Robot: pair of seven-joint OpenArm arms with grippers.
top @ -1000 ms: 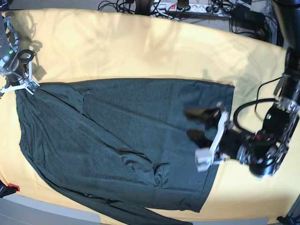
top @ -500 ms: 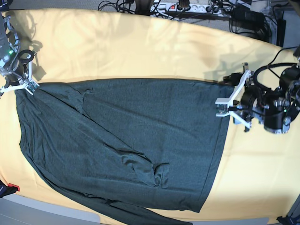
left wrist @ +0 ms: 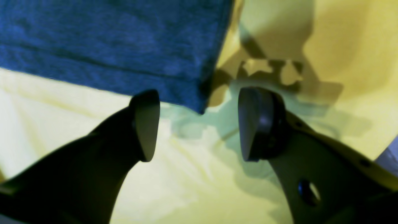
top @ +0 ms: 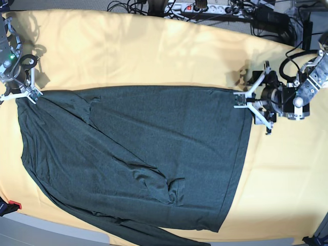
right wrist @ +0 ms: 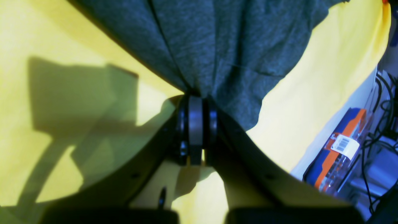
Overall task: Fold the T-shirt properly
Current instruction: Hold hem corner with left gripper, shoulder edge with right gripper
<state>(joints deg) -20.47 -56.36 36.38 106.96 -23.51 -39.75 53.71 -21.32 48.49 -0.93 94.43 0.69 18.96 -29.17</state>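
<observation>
Shirt point(top: 138, 154) spread flat over the yellow cloth point(top: 154, 51), hem at right. Right gripper point(right wrist: 196, 115) at far left, clamped tight on a pinch of fabric, pinning that corner. Left gripper point(left wrist: 199, 124) at the far right hem corner, jaws wide apart and empty, corner just ahead, lined up for a matching pinch.

A yellow cloth point(top: 154, 51) covers the work table under bright light that casts hard shadows, with a white power strip point(top: 197, 7) and tangled black cables point(top: 266, 20) just beyond its far edge and an orange-and-blue box point(right wrist: 340, 149) beside it.
</observation>
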